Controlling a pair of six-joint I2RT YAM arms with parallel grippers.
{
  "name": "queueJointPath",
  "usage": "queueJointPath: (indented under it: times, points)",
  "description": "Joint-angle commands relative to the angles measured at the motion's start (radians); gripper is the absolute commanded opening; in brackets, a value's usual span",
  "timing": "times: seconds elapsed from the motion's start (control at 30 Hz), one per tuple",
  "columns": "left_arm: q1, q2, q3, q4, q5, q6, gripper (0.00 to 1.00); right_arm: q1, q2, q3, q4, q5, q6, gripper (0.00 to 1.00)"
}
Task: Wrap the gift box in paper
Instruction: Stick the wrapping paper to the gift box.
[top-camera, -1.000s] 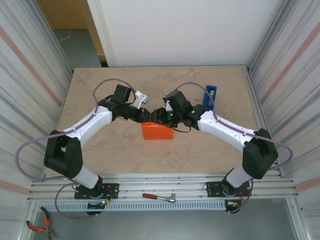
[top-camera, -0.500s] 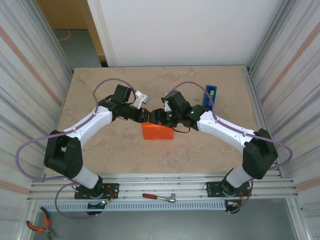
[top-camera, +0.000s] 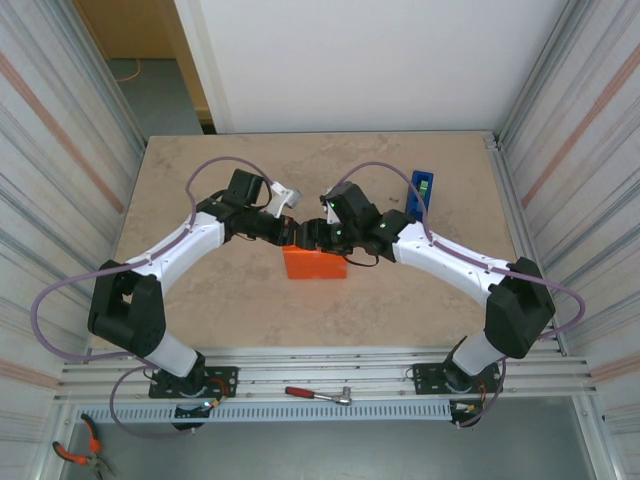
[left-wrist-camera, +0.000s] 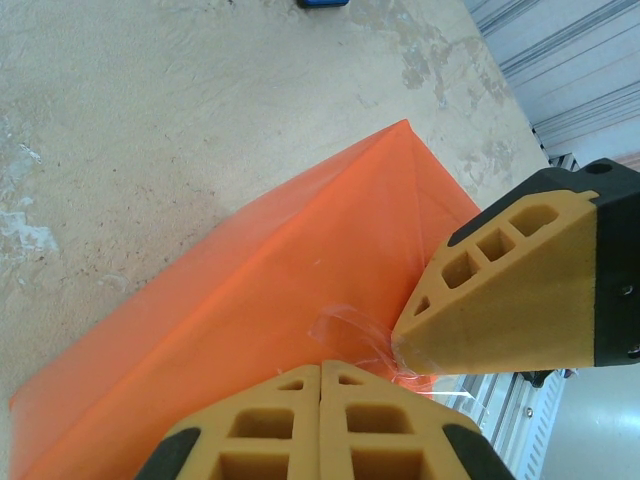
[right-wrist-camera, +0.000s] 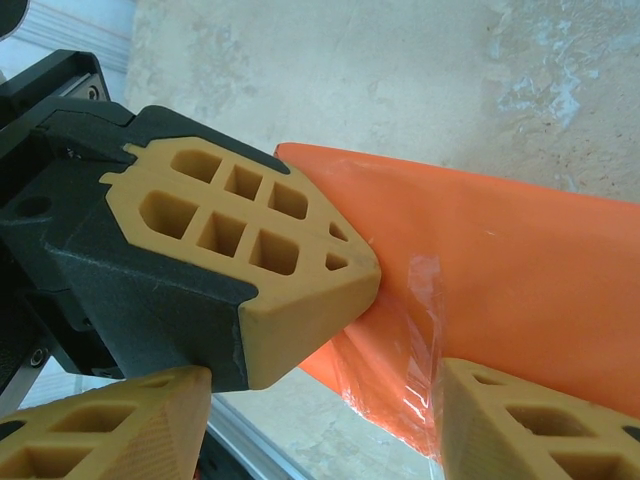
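Note:
The orange paper (top-camera: 315, 264) lies folded round a block mid-table; the gift box is hidden inside it. My left gripper (top-camera: 293, 233) is shut, its joined tips (left-wrist-camera: 321, 368) resting on the paper's (left-wrist-camera: 290, 270) top near one end. My right gripper (top-camera: 309, 236) meets it from the right and stands open (right-wrist-camera: 325, 372) across that end of the paper (right-wrist-camera: 500, 240). A clear strip of tape (right-wrist-camera: 425, 320) lies over the end fold and clings to one right fingertip (left-wrist-camera: 415, 335). The left gripper's fingers (right-wrist-camera: 250, 250) press beside the tape.
A blue tape dispenser (top-camera: 421, 193) stands at the back right, its edge at the top of the left wrist view (left-wrist-camera: 322, 3). A red-handled wrench (top-camera: 318, 395) lies on the front rail and pliers (top-camera: 78, 455) lie at the bottom left. Corrugated walls flank the table.
The right gripper has opened wider and its wrist has edged slightly left toward the left gripper. The left arm and the wrapped block have stayed put.

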Motion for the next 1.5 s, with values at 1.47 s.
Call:
queueJointPath:
  times: [1.47]
  points:
    - [-0.071, 0.037, -0.052, -0.057, -0.004, 0.021, 0.00, -0.003, -0.099, -0.005, -0.152, 0.093, -0.095, 0.70]
